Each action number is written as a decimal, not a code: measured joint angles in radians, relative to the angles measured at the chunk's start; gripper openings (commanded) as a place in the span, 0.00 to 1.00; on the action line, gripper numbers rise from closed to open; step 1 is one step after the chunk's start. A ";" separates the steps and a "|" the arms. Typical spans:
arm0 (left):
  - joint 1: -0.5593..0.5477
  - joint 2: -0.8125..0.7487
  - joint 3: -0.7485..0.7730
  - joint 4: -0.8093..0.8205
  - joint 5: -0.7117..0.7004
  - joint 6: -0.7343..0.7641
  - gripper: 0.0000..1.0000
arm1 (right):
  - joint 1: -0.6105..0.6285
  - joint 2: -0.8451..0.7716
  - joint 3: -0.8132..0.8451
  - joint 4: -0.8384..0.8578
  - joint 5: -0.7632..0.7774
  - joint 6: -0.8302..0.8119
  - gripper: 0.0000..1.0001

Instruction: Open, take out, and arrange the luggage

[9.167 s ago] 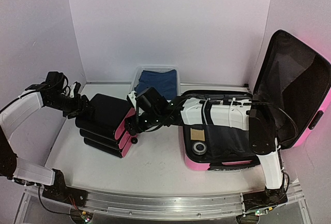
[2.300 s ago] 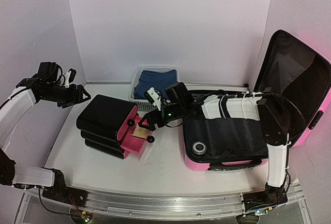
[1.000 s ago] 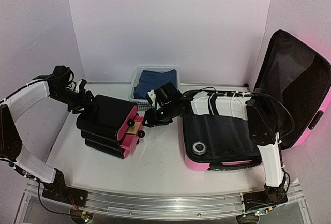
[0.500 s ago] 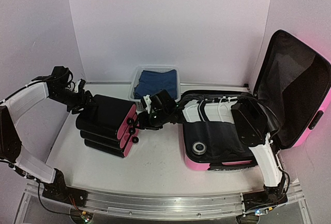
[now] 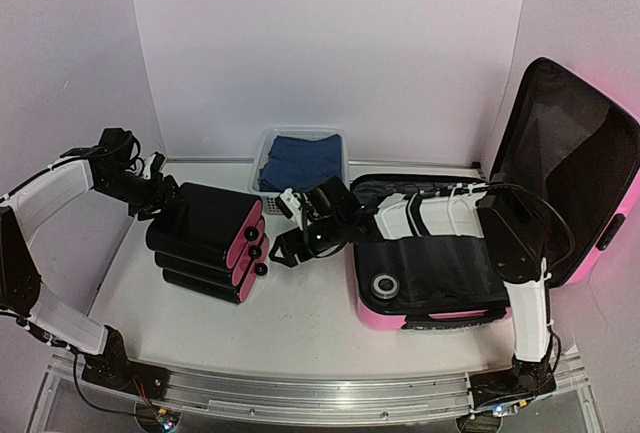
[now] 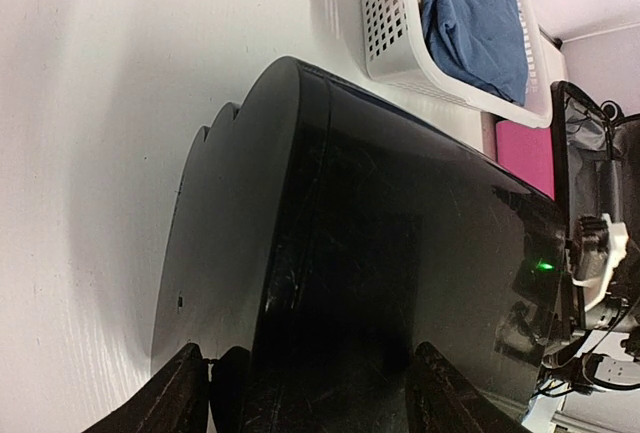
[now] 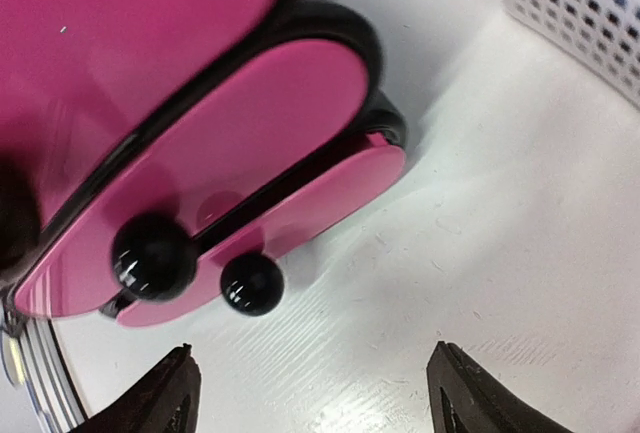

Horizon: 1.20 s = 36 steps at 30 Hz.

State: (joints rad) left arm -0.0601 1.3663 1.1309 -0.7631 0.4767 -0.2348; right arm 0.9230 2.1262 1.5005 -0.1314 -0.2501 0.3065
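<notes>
Now, arms flank the drawer unit [image 5: 205, 218].
Empty right gripper [image 7: 315, 395] spread; left gripper [image 6: 310, 398] straddles its back, grip unclear.

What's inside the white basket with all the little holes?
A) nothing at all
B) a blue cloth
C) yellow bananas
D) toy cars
B: a blue cloth lies inside the white basket, as both the left wrist view and the top view show.
</notes>
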 measured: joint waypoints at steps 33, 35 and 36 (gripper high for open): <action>-0.003 -0.007 0.004 0.004 -0.054 0.045 0.70 | 0.009 0.180 0.006 0.318 -0.184 -0.506 0.71; 0.005 0.002 0.022 -0.006 -0.075 0.062 0.71 | 0.020 0.180 0.006 0.322 -0.165 -0.487 0.75; 0.010 0.009 0.031 -0.011 -0.081 0.071 0.72 | 0.027 0.180 0.006 0.325 -0.150 -0.473 0.76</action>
State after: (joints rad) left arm -0.0505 1.3750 1.1614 -0.7738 0.3954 -0.1642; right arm 0.9504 2.3058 1.5066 0.1936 -0.4000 -0.1665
